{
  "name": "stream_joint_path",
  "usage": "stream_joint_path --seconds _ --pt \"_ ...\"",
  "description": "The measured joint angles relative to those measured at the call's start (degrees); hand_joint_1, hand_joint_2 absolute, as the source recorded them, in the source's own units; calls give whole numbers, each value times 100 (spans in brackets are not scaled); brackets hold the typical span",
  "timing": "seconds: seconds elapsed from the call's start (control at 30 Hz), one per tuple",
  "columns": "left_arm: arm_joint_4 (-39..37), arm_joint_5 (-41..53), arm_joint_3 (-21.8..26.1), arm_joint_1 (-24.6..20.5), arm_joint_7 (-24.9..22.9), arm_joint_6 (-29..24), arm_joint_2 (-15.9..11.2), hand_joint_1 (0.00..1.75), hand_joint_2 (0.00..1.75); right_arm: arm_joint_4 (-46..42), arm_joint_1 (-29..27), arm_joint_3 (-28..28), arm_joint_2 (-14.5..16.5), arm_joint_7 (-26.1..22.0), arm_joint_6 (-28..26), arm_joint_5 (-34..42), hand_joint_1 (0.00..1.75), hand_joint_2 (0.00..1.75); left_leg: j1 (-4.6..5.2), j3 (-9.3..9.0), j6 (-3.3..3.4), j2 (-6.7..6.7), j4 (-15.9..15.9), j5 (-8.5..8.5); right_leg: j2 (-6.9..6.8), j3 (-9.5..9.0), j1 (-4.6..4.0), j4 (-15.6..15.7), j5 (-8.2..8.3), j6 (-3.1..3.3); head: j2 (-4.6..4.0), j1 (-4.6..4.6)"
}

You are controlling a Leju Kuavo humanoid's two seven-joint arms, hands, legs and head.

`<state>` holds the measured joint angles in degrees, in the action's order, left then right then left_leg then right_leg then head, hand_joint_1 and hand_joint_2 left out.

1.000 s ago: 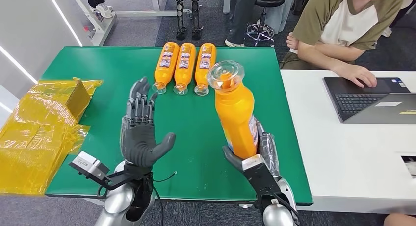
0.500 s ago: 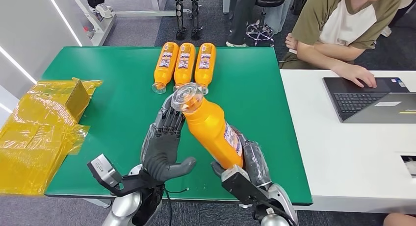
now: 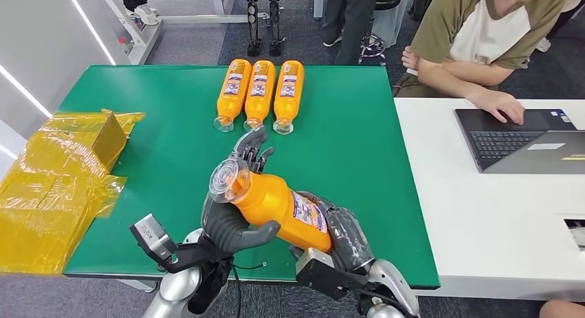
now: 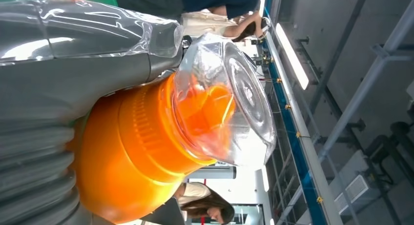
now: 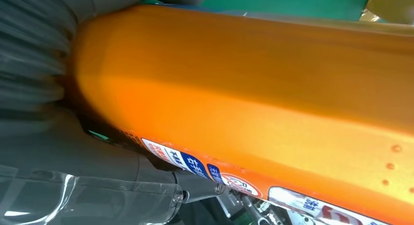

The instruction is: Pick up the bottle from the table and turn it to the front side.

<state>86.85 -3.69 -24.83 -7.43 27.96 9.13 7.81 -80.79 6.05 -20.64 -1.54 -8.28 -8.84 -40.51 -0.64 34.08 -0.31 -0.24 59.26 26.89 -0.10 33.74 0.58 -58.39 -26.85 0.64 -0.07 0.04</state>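
**Me:** My right hand (image 3: 343, 230) is wrapped around the fat bottom end of the bottle (image 3: 276, 204). It holds tight. My left hand (image 3: 231, 211) is open at the top end, just under the clear cap (image 3: 228, 179). Its thumb lies under the bottle and its fingers poke up behind it.

**Helper:** So both hands hold it?

**Me:** No, just my right. My left is still open at the cap end. The bottle is up off the green table (image 3: 165, 132), near my edge of it.

**Helper:** Which way does it lie?

**Me:** Almost flat. The cap end points to my left and a bit up. The bottom end points to my right. The label (image 3: 308, 212) sits by my right hand, on the top side.

**Helper:** Which hand should do the turn?

**Me:** I think the bottle has to roll around that long line from cap to bottom. Once my left hand closes, each hand has an end, so either could twist it while the other lets go a little.

**Helper:** Anything else near?

**Me:** Three more bottles (image 3: 259, 94) lie in a row at the far side, well apart from my hands.
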Motion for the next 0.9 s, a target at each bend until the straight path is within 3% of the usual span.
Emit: stream_joint_path --seconds 0.5,0.63,0.9 --pt "-148 9 63 -94 -2 11 -4 4 175 201 306 -175 -127 -130 354 -326 175 175 0 -1 0 0 0 -1 1 0 0 -1 1 2 0 0" --pt "-150 31 86 -81 -24 10 -12 175 175 271 370 -187 -147 -99 426 -437 175 175 0 0 0 0 0 0 1 0 0 -1 1 2 0 0" --pt "-150 97 108 -53 -58 38 -13 175 175 355 425 -170 -150 -113 343 -514 175 175 0 -1 0 0 0 -1 1 0 0 -1 1 2 0 0"
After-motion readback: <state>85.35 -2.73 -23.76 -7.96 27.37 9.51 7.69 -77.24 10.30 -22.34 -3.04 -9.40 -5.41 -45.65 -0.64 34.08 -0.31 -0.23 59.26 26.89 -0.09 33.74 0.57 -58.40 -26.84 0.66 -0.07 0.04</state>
